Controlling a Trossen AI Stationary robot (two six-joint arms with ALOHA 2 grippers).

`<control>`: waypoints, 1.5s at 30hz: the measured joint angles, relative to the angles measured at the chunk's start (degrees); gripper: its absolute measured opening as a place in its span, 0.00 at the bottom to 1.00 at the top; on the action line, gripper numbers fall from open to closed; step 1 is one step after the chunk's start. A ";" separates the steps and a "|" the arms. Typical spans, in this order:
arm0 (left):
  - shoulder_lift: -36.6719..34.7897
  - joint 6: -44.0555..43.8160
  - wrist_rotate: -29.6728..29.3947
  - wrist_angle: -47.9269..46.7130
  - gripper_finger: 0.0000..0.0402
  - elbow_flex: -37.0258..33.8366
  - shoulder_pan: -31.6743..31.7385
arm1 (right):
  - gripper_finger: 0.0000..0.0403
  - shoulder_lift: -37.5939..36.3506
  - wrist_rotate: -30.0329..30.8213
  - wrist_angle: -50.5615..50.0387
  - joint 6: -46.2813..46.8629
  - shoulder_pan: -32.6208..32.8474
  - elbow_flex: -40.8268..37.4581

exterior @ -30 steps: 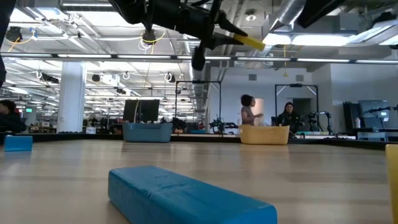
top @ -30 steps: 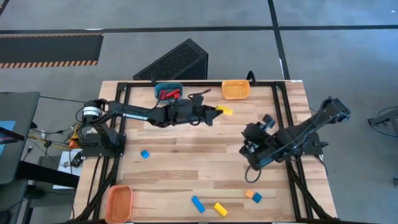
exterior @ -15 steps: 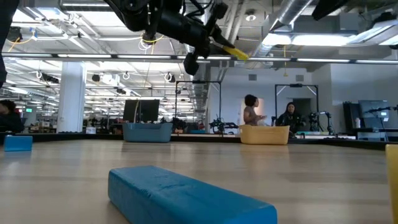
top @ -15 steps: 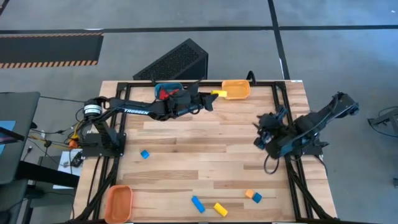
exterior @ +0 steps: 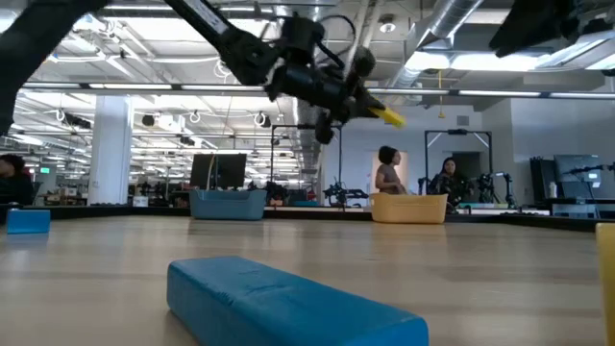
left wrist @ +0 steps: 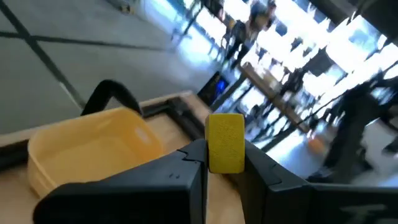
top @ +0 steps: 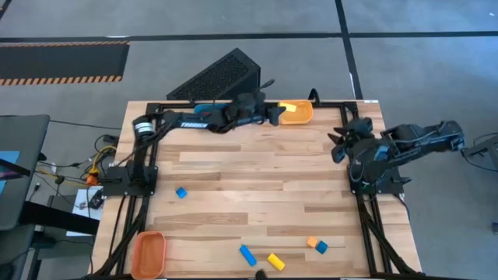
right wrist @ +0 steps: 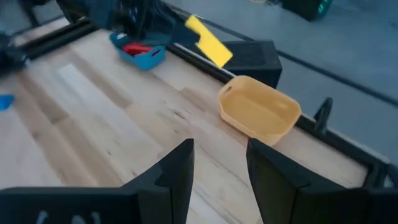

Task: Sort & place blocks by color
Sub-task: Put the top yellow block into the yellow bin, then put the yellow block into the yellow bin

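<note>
Left gripper stretched out, clamped on yellow bar above yellow bin; right gripper parted, empty. Five blocks lay well in front.

Wooden table with a black frame along its edges. Far edge: blue bin and yellow bin. Near left corner: orange bin. Loose blocks on the boards: small blue cube; blue bar; yellow bar; orange cube touching another blue cube.
</note>
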 joint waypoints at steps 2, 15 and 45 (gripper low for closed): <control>3.75 2.71 2.85 -4.31 0.07 5.37 1.63 | 0.41 -0.37 -0.57 0.11 1.41 -2.31 -0.16; 24.46 12.77 12.06 -35.70 0.09 40.21 7.64 | 0.41 3.78 -6.79 0.22 -0.02 -16.94 -0.16; 23.70 9.82 14.86 -48.46 0.32 43.69 6.99 | 0.41 5.17 -15.86 1.10 -7.87 -19.86 -0.16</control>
